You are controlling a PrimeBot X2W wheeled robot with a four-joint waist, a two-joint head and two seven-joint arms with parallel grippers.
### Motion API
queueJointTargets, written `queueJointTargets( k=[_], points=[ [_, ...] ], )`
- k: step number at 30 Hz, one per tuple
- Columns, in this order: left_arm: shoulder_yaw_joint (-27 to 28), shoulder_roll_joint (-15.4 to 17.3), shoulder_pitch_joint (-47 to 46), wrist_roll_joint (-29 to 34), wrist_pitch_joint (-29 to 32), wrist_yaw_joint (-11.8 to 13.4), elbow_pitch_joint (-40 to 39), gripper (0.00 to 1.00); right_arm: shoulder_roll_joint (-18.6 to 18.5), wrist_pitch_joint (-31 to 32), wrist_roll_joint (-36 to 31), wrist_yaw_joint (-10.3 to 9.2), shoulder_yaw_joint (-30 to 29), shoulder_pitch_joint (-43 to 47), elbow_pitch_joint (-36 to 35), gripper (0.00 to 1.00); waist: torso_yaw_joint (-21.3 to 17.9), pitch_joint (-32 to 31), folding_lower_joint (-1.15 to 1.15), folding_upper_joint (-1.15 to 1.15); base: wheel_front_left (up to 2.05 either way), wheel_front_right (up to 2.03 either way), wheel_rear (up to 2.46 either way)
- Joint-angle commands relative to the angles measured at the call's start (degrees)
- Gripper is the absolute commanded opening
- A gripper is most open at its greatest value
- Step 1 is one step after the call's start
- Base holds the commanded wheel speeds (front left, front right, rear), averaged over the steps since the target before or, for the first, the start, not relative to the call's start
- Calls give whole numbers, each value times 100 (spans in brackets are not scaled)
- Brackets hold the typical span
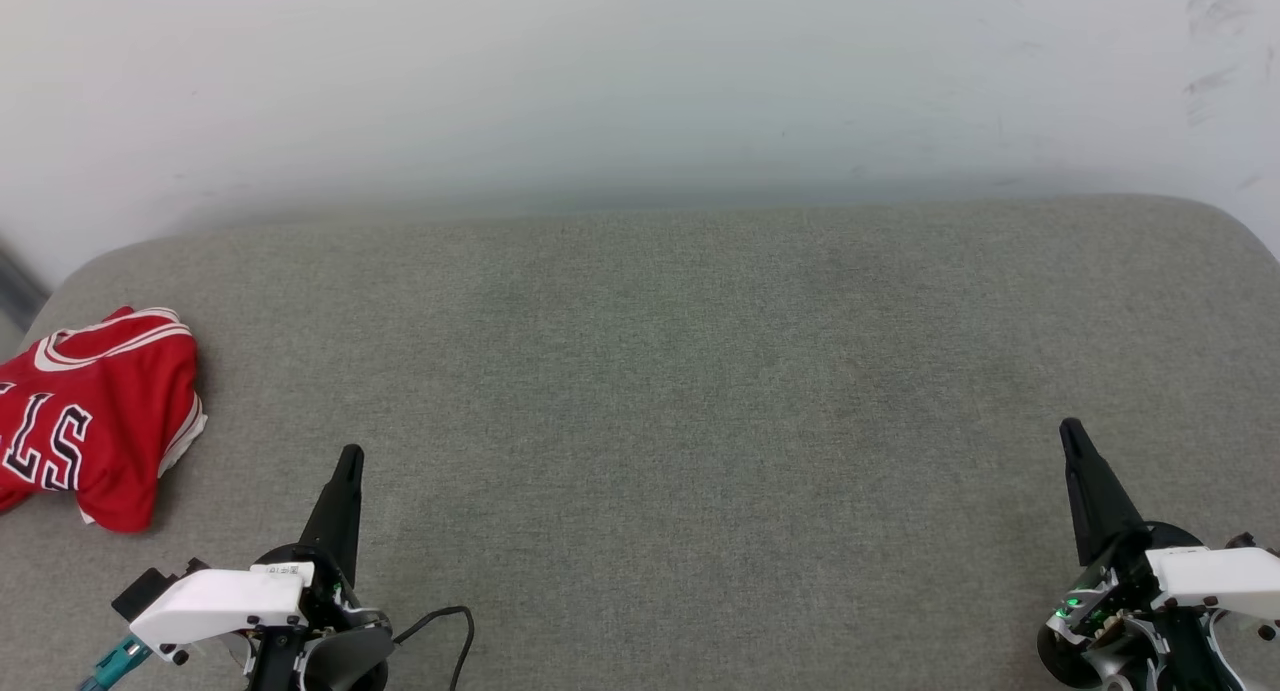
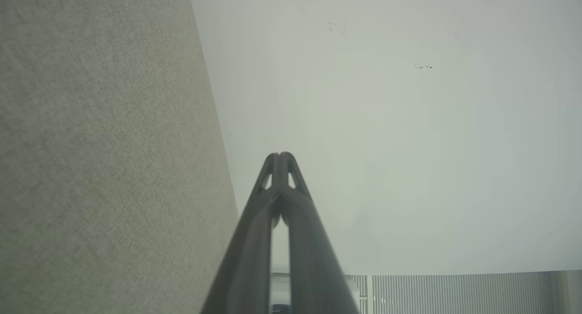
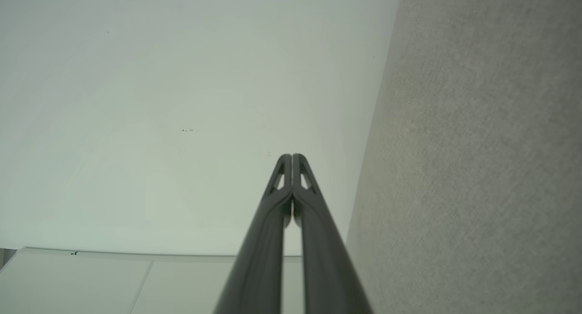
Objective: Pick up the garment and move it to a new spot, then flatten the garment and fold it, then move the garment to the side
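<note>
Closest to the lens, the left end effector (image 1: 350, 461) and the right end effector (image 1: 1070, 433) sit low at either side of the head view, both pinched fully narrow with nothing between the fingers, and each wrist view shows the dark finger pair pressed together, pointing toward the pale wall (image 1: 640, 71). Neither is touching cloth. A thin black cable (image 1: 448, 623) loops beside the left arm. Over at the far left edge of the grey padded counter (image 1: 640, 371) lies the garment (image 1: 100, 411), a red jersey bunched into a compact bundle, striped neckline on top, black white-edged letters showing sideways, part of it cut off by the frame. It is well apart from the right end effector and only near the left one. My read: it looks crumpled and not yet folded, so the job seems not yet begun, with both arms resting. The bundle's edges are uneven, too, so flattening and a fold are still wanted.
</note>
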Motion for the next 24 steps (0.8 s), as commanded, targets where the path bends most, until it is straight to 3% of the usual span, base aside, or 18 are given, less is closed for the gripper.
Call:
queueJointTargets(
  k=[1, 24],
  points=[
    [10, -5, -45, 9, 10, -10, 2, 0, 19, 3, -25, 0, 2, -70, 4, 0, 0, 0, 0, 0, 0, 0, 0],
    [10, -5, -45, 8, 9, -10, 2, 0, 19, 3, -25, 0, 3, -70, 4, 0, 0, 0, 0, 0, 0, 0, 0]
  ],
)
